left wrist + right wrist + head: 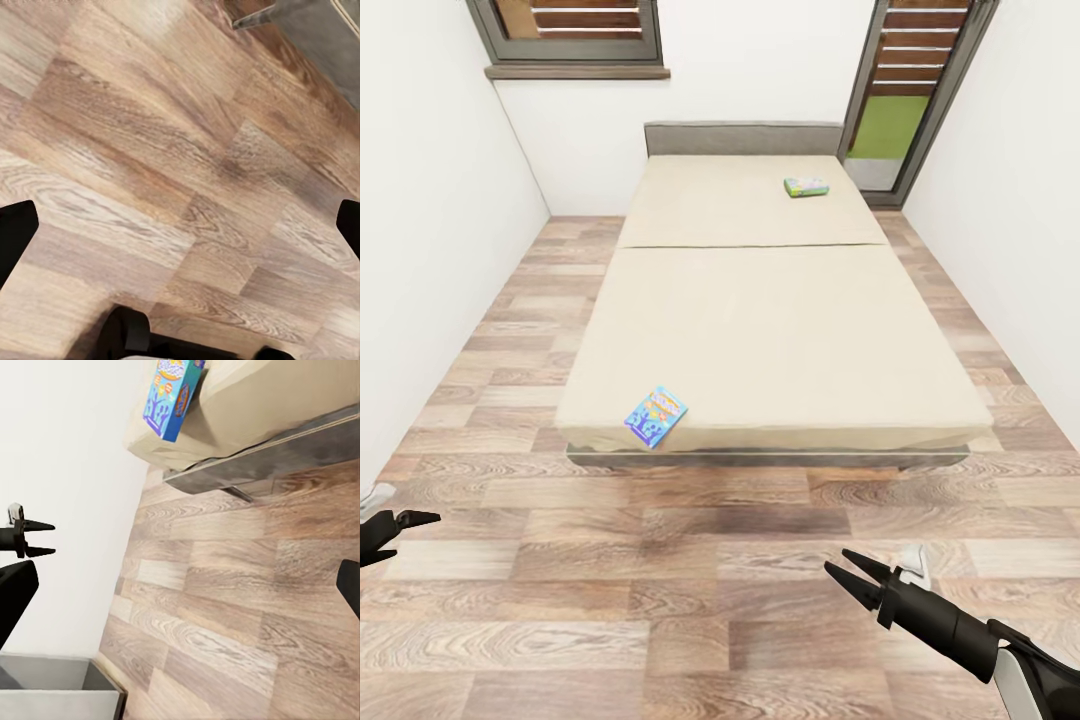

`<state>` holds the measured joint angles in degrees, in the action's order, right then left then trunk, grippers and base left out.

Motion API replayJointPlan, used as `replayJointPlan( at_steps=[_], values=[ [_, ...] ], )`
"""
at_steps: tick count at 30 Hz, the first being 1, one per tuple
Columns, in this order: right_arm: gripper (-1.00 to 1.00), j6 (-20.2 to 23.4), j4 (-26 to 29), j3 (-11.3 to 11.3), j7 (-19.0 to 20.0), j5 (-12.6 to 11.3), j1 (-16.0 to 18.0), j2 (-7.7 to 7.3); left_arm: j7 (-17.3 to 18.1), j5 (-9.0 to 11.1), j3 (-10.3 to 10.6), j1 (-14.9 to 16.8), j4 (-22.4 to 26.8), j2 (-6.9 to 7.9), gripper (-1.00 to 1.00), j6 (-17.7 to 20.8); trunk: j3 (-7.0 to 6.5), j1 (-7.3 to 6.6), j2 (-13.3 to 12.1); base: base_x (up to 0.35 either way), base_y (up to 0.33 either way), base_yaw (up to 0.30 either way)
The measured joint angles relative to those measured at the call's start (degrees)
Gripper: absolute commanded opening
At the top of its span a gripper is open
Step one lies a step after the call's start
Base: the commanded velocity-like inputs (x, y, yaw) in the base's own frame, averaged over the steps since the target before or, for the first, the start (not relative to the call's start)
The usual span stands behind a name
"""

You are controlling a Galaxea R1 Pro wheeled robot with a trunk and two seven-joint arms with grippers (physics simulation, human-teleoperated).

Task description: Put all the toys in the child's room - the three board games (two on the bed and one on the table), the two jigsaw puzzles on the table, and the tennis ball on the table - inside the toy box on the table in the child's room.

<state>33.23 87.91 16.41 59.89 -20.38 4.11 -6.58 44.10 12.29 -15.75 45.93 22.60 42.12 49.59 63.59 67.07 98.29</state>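
Observation:
A mostly blue board game (655, 416) lies flat on the beige bed (780, 330) at its near left corner; it also shows in the right wrist view (174, 394). A green-edged board game (806, 186) lies far back on the bed's right side, by the grey headboard. My left gripper (415, 532) hovers over the wood floor at lower left, open and holding nothing (180, 225). My right gripper (838, 562) hangs at lower right, short of the bed's foot, open and holding nothing (180, 585). The table, toy box, jigsaw puzzles and tennis ball are out of view.
White walls close in on both sides of the bed, with narrow strips of wood floor (690, 590) between. A dark-framed window (575, 30) and glass door (905, 100) stand at the back. A grey boxy shape (52, 690) that I cannot identify sits by the left wall.

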Motion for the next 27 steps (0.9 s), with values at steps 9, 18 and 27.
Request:
replayJointPlan(
  at_steps=[9, 18, 27],
  values=[
    [1.0, 0.0, 0.0, 0.0, 0.0, 0.0, 0.0, 0.0, 0.0, 0.0, 0.1, 0.0, 0.0, 0.0, 1.0, 0.0, 0.76, 1.98, 3.6, 0.0, 0.0, 0.0],
    [1.0, 0.0, 0.1, -0.4, -0.4, 0.0, 0.0, 0.0, 0.0, 0.0, 0.1, 0.0, 0.0, 0.0, 1.0, 0.0, 0.81, 3.08, 5.6, 0.0, 0.0, 0.0],
    [1.0, 0.0, 0.1, -0.4, -0.4, 0.0, 0.0, 0.0, 0.0, 0.0, 0.1, 0.0, 0.0, 0.0, 1.0, 0.0, -0.05, 3.08, 5.6, 0.0, 0.0, 0.0]
  ],
)
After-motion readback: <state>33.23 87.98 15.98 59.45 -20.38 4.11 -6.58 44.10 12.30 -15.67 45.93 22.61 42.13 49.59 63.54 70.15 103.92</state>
